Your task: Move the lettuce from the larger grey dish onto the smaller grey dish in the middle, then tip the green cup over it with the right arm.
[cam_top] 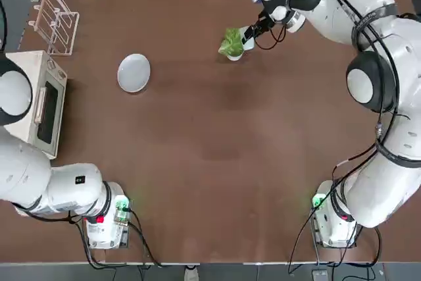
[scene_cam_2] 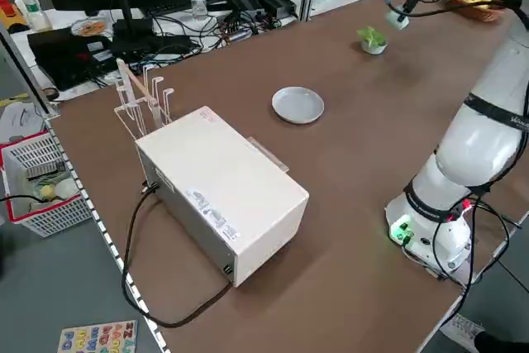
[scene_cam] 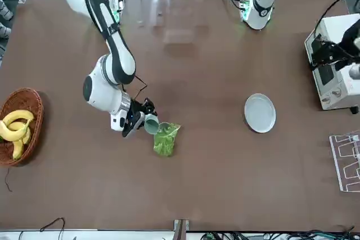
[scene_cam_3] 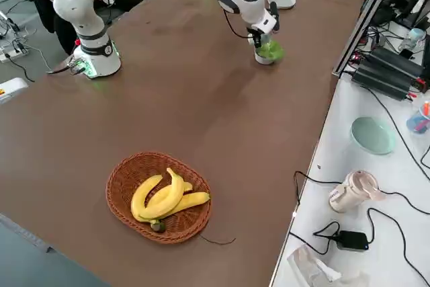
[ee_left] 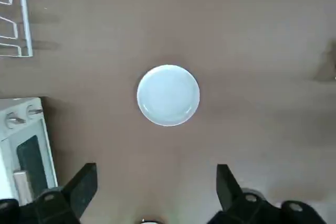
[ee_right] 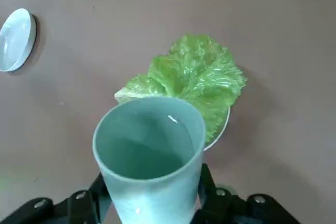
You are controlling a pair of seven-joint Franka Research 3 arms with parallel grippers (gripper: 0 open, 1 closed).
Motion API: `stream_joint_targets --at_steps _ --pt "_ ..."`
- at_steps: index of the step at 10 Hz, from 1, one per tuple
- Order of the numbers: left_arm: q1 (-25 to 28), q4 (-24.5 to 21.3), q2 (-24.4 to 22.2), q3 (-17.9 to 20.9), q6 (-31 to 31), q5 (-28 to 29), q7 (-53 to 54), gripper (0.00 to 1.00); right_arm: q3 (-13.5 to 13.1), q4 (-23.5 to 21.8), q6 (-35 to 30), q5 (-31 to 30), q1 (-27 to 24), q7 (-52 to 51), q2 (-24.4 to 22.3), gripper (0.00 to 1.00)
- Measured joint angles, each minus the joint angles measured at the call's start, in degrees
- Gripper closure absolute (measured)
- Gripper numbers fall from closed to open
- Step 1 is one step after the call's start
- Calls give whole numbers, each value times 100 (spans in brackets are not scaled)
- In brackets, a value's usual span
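The lettuce (cam_top: 231, 42) lies on the smaller grey dish (cam_top: 235, 55) at the far middle of the table, its leaves spilling over the rim (ee_right: 221, 128). My right gripper (cam_top: 253, 31) is shut on the green cup (cam_top: 247, 37) and holds it tilted right beside and slightly above the lettuce (ee_right: 194, 85). The wrist view shows the cup (ee_right: 149, 166) with its open mouth and pale inside. The larger grey dish (cam_top: 134, 72) sits bare to the left. My left gripper (ee_left: 155, 174) hangs open high above that dish (ee_left: 168, 95).
A white toaster oven (cam_top: 36, 103) and a clear rack (cam_top: 56, 21) stand at the table's left edge. A wicker basket of bananas (scene_cam: 19, 125) sits at the right edge. Both arm bases are at the near edge.
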Motion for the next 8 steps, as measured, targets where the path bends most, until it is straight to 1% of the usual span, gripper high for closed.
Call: stream_joint_targets --at_steps 2,3,4,8 --pt "-1010 -9 86 562 0 160 -414 0 -5 130 -25 -1 7 174 157 32" --pt "-1076 -8 87 699 0 164 -435 0 -7 173 -102 -2 8 309 212 32" --pt "-1018 -11 97 778 -1 165 -434 0 -8 223 -192 -3 11 461 240 32" --pt "-965 -11 184 808 0 165 -434 0 -43 485 -446 -7 14 887 426 32"
